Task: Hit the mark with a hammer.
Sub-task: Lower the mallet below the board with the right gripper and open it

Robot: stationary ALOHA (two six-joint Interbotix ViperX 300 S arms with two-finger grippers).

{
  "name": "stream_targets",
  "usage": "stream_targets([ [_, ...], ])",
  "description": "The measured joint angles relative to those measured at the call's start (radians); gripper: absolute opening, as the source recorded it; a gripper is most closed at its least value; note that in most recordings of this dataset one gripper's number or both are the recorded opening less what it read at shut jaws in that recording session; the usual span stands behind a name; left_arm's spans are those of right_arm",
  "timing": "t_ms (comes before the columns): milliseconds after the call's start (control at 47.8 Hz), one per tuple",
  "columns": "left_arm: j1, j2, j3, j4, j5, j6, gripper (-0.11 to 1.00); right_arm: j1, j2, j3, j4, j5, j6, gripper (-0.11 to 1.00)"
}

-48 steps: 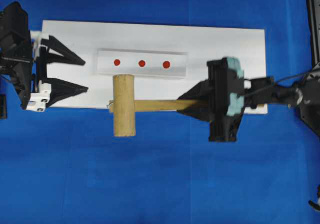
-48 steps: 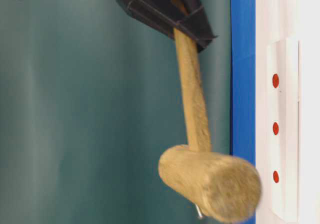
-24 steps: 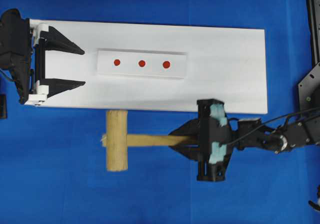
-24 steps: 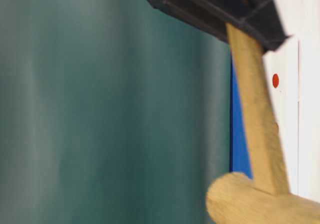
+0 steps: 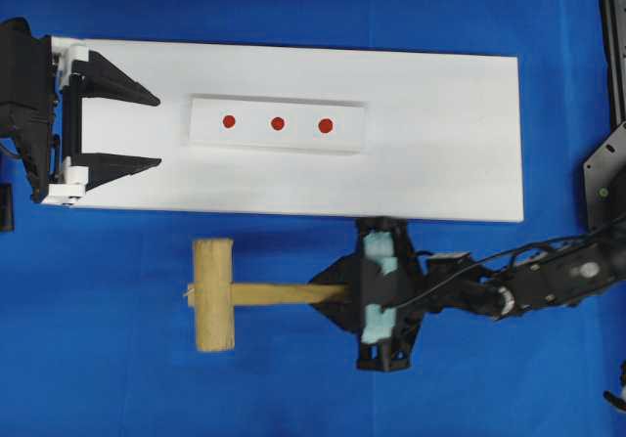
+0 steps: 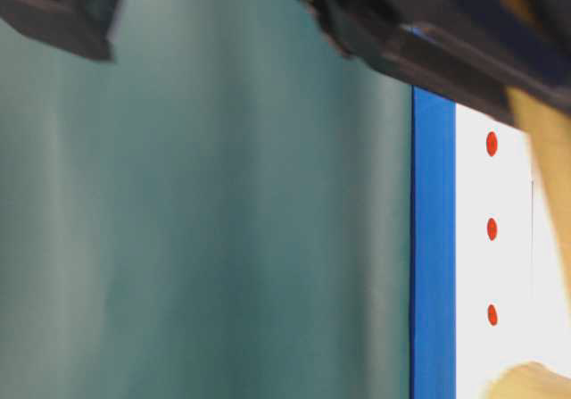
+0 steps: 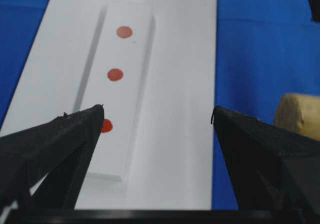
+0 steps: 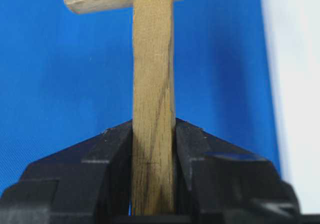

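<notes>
Wooden and light brown, the hammer is over the blue table, just below the long edge of the white board in the overhead view, its head pointing left. The right gripper has its jaws clamped tight on the squared handle. On the board, a raised white strip carries three red dots. At the board's left end, the left gripper has its jaws spread wide, holding nothing.
</notes>
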Motion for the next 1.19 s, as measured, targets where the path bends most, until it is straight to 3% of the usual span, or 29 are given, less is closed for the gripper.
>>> stream_targets([
  [524, 0.0, -0.006, 0.011, 0.0, 0.0, -0.002, 0.87, -0.018, 0.167, -0.066, 0.017, 0.029, 0.003, 0.08],
  [1194, 0.0, -0.005, 0.011, 0.0, -0.012, -0.003, 0.87, -0.038, 0.212, -0.066, 0.018, 0.084, -0.002, 0.08],
])
